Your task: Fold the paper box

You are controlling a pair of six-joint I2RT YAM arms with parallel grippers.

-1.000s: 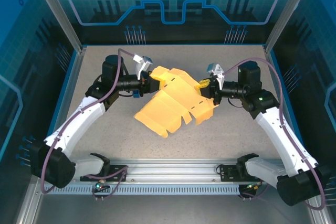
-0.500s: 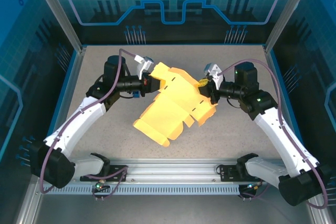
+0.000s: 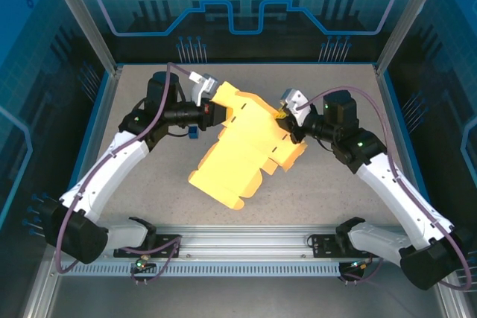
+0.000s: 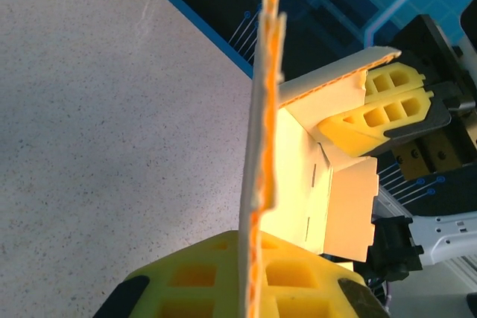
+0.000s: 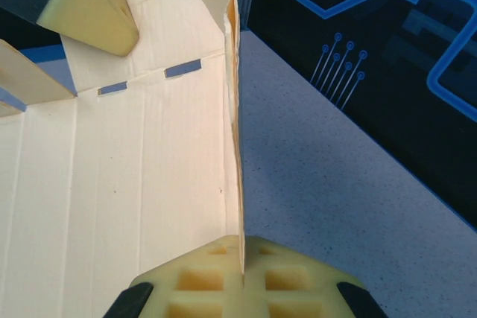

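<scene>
The speckled grey counter (image 3: 328, 184) lay inside a frame with blue walls, a rail running along its near edge. Over it the left arm (image 3: 112, 165) and the right arm (image 3: 387, 176) each reached in toward the middle from their own side.

Between them sat the box (image 3: 242, 147), a pale yellow cardboard sheet that was only partly folded, with some flaps and tabs still spread out. Its far end was lifted between the two claws. Its near end sloped down toward the counter's middle (whether that low corner touched the surface could not be told from above).

The left claw (image 3: 212, 109) was pinching the box's far-left edge. In the left wrist view, the cardboard (image 4: 261, 109) stood edge-on and upright, running straight down between the yellow pads at the bottom, which were pressed against it from both sides (image 4: 253, 284). Across the sheet in that same view, the right claw (image 4: 387, 102) gripped a raised flap.

The right claw (image 3: 283, 115) was pinching the box's far-right edge. In the right wrist view, a thin upright wall of the box (image 5: 134, 154) ran down into the seam between its pads (image 5: 240, 273), and one finger of the left claw (image 5: 93, 5) showed at the sheet's far corner.

A tiny dark blue cube (image 3: 192, 133) lay on the counter just beside the left arm's wrist, apart from the box.
</scene>
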